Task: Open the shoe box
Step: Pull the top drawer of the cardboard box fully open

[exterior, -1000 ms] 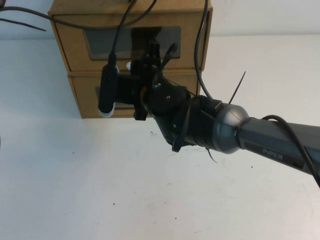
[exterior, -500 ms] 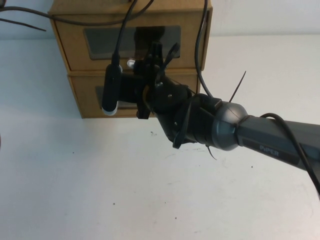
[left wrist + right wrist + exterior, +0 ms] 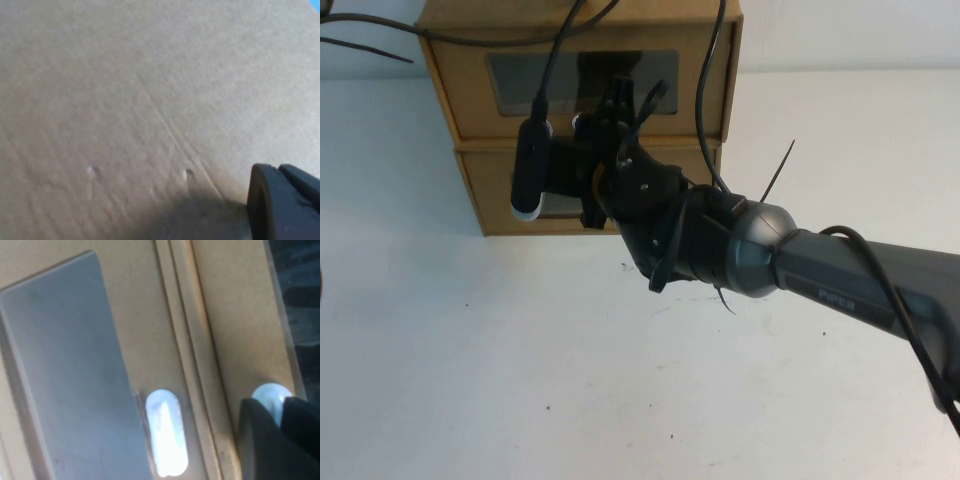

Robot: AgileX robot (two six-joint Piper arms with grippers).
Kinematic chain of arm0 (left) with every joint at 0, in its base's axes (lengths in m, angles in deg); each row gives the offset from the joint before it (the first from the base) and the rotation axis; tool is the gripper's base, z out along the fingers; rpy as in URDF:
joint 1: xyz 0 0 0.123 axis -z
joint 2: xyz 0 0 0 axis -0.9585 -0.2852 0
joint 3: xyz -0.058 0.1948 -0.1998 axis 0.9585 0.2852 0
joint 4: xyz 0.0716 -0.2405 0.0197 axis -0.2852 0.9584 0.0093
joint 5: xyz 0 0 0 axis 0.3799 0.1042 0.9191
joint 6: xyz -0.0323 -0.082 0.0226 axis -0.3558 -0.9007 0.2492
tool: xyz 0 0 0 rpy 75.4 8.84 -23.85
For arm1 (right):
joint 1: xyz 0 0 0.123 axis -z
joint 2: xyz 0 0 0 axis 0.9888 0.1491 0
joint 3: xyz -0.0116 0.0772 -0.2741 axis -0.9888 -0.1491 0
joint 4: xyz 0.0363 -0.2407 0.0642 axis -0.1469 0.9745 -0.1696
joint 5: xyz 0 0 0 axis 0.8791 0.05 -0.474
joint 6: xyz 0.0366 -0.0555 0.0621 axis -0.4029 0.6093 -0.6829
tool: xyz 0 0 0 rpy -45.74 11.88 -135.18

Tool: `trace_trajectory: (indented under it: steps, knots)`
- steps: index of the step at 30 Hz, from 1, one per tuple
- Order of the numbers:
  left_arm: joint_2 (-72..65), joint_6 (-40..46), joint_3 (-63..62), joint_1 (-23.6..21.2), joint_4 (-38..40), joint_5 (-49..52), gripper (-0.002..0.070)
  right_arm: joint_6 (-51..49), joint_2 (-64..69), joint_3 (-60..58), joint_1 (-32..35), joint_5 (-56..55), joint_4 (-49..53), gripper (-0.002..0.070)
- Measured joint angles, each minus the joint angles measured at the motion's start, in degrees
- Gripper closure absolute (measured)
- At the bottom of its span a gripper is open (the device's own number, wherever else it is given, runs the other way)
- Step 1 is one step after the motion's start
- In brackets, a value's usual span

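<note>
Reaching across the bench [image 3: 520, 350], you had the right claw [image 3: 635, 100] at the front of the upper shoe box [image 3: 705, 90], low beside its window [image 3: 520, 75]. Why there? (A)

Because the round white pull [image 3: 270, 392] sat there; in the right wrist view the claw's dark body overlapped it. That front looked like a drawer, so you'd need the pull to draw it out. (B)

Had you gripped it? (A)

I couldn't tell: the claw hid most of the pull, and how wide it stood didn't show. (B)

And your left claw [image 3: 282, 202]? (A)

Close against plain cardboard, outside the high view. My guess: you rested it on the stack so a tug wouldn't drag both boxes forward. Its opening I couldn't tell either. (B)

Where was the stack? (A)

At the bench's far edge, the upper box on the lower shoe box [image 3: 495, 205], whose oblong pull [image 3: 165, 432] lay beside its grey window [image 3: 60, 365], untouched. (B)
</note>
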Motion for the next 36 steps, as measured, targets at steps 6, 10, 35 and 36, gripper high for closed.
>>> trace_trajectory:
  steps: [6,10,35,36]
  knots:
    - [0.0,0.0,0.0,0.0,0.0,0.0,0.068,0.0,0.06,0.2,-0.07,0.6,0.0,0.0665]
    - [0.0,0.0,0.0,0.0,0.0,0.0,0.068,0.12,0.06,0.2,-0.21,0.98,0.0,0.0666]
    - [-0.09,-1.69,0.0,0.0,1.36,0.58,0.068,15.23,-3.73,-2.04,-4.16,9.32,-15.33,0.067]
    - [-0.09,-1.69,0.0,0.0,1.36,0.62,0.068,15.23,-4.2,-2.64,-4.4,9.55,-15.38,0.0671]
